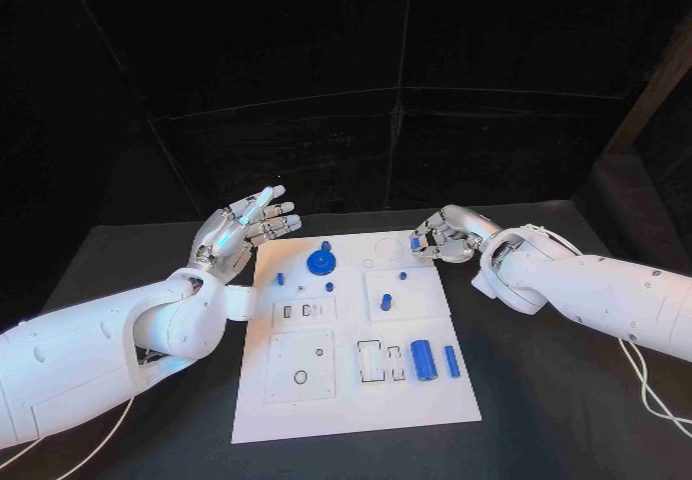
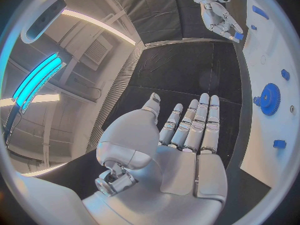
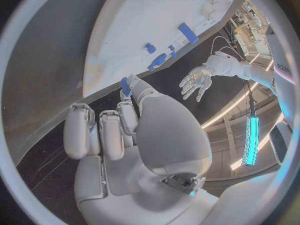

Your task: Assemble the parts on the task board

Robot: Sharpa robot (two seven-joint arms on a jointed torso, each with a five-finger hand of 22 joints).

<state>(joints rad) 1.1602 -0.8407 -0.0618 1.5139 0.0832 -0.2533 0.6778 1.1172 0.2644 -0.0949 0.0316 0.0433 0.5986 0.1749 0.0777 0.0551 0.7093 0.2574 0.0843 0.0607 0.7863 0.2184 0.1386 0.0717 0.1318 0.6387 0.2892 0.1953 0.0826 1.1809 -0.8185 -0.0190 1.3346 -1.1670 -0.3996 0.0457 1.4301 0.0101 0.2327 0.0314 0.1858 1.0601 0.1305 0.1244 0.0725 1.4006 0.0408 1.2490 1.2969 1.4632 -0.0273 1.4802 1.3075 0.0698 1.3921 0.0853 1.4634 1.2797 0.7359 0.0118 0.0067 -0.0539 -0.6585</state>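
Broadly, my black bench (image 1: 130,255) carries the white task board (image 1: 353,400) in its middle, and my two arms reach in from either side of it. My left hand (image 1: 248,228) hovers just off the board's far left corner, palm sideways, fingers straight and spread, with nothing in it; the left wrist view shows the same flat, empty palm (image 2: 181,155) beside the board's edge (image 2: 259,150). My right hand (image 1: 444,238) sits at the board's far right corner, fingers curled in, pinching a small blue part (image 1: 415,243) at the fingertips; in the right wrist view that part (image 3: 125,86) stands between thumb and finger just over the board's rim (image 3: 94,80). On the board, a blue gear (image 1: 322,263) lies near my left hand at the far end, a small blue peg (image 1: 387,299) stands mid-board, and a blue cylinder (image 1: 423,359) with a slimmer blue bar (image 1: 451,361) just beside it lies nearer me, on the right side, well apart from both hands.
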